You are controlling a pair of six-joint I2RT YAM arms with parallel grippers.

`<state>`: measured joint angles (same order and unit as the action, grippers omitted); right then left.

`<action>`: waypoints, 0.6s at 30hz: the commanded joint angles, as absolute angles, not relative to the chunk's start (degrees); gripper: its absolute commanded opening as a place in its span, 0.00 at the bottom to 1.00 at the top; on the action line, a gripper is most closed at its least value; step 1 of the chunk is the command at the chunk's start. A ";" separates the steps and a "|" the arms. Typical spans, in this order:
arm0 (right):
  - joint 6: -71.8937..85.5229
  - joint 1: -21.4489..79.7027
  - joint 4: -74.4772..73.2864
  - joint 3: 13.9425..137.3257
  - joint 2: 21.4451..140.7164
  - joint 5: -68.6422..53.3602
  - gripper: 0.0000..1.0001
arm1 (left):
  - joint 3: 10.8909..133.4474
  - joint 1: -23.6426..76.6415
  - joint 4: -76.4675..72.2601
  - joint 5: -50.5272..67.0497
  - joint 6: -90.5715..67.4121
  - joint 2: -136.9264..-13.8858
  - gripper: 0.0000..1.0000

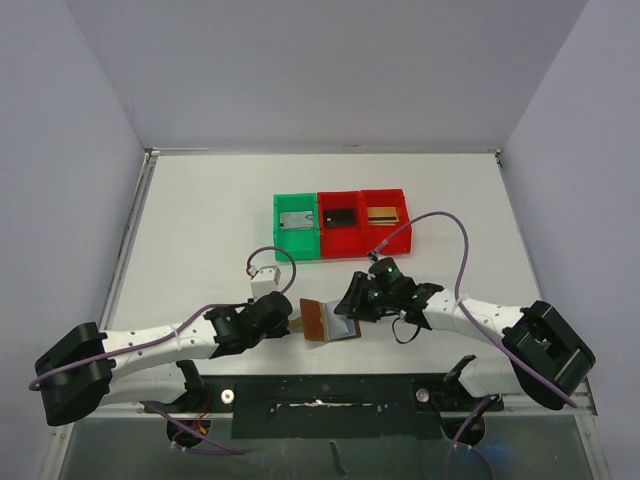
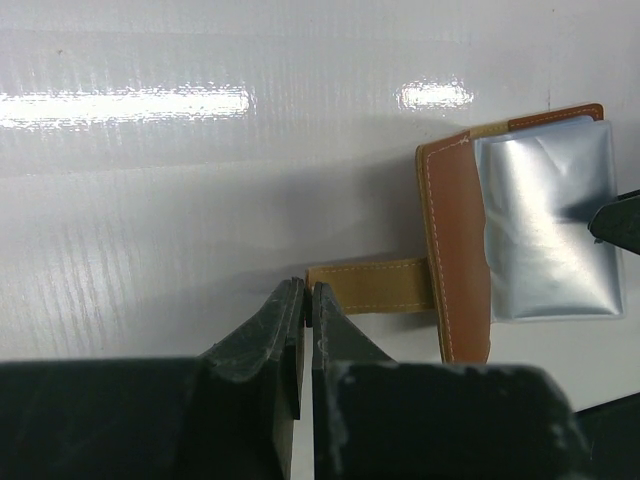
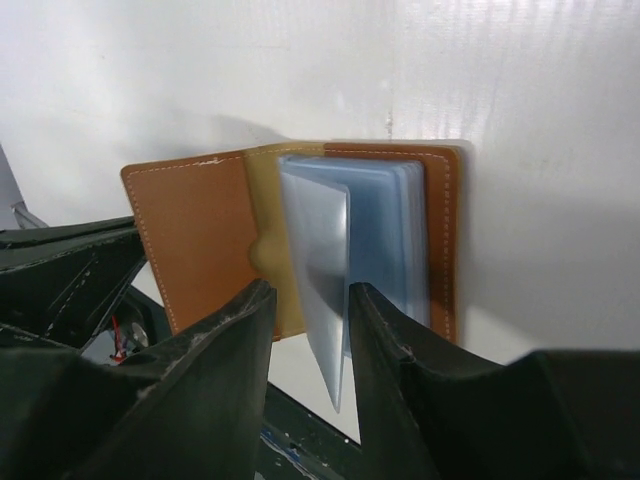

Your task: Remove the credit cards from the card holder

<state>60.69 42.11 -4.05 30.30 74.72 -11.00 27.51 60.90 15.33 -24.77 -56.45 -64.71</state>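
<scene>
From above, the holder (image 1: 328,320) lies open on the counter (image 1: 200,220) near its front edge, between the two arms. The left gripper (image 1: 293,320) sits just beside its left side and the right gripper (image 1: 347,305) over its right side. Well behind it stand three bins in a row: a green bin (image 1: 297,243) with a grey card (image 1: 295,220), a red bin (image 1: 340,240) with a black card (image 1: 341,216), and another red bin (image 1: 383,232) with a gold card (image 1: 381,213).

The left wrist view shows the left gripper (image 2: 308,292) with its jaws together, pinching the end of the tan strap (image 2: 375,285) that runs out from the holder (image 2: 458,260). A silvery pocket (image 2: 545,230) lies on the brown cover.

In the right wrist view the right gripper (image 3: 312,295) has its jaws apart, one on each side of a clear leaf (image 3: 325,240) that stands up from the stack of pale blue pockets (image 3: 395,235). The holder (image 3: 195,230) is open, brown flap tilted up on the left. I cannot tell whether any card is in the pockets.
</scene>
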 commanded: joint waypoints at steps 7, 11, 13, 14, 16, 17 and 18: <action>58.60 45.44 7.64 37.16 80.07 -19.28 0.39 | 27.60 60.56 12.66 -24.20 -58.31 -62.53 0.00; 58.14 46.72 9.86 40.12 86.05 -21.48 0.41 | 27.15 60.38 13.18 -24.13 -60.23 -62.03 0.00; 58.50 47.04 10.94 40.74 88.59 -22.18 0.43 | 26.71 60.24 13.41 -23.90 -61.07 -61.75 0.00; 58.88 47.10 11.77 40.73 89.70 -22.56 0.44 | 26.45 60.17 13.53 -23.71 -61.60 -61.45 0.00; 59.68 47.18 12.74 40.21 91.44 -22.60 0.44 | 26.01 60.08 13.57 -23.35 -62.14 -60.88 0.00; 60.23 47.12 13.51 39.69 92.01 -22.60 0.44 | 25.69 60.04 13.47 -23.11 -62.47 -60.46 0.00; 60.63 47.11 14.09 39.15 92.50 -22.52 0.44 | 25.40 59.95 13.26 -22.90 -62.70 -60.01 0.02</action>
<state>59.31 46.74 8.97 39.16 91.33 -20.86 26.00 60.42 15.25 -23.55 -60.27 -62.28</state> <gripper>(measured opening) 0.438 0.014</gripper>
